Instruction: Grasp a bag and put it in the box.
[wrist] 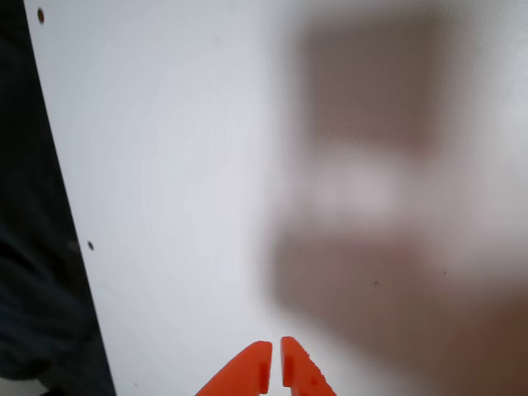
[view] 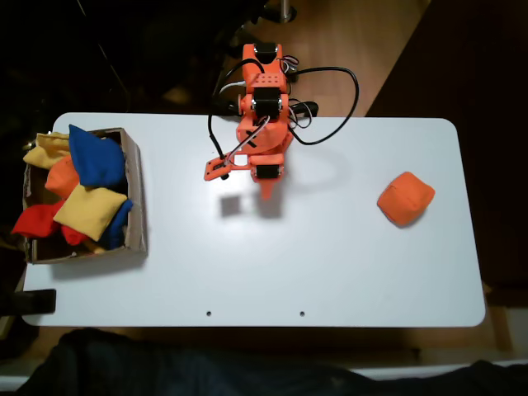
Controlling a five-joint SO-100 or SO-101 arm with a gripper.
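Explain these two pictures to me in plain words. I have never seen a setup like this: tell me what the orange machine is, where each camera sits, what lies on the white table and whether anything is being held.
The orange machine is a small robot arm bolted at the far edge of a white table. The fixed view looks straight down on everything. The wrist view comes from a camera riding on the arm, looking past its gripper, the two orange fingertips at the bottom, onto bare table and the arm's blurred shadow.

On the table, at the right in the fixed view, lies an orange beanbag, the bag, alone and untouched. At the left stands a cardboard box already heaped with yellow, blue, red and orange beanbags.

Nothing is held: the fingertips are nearly together with nothing between them.
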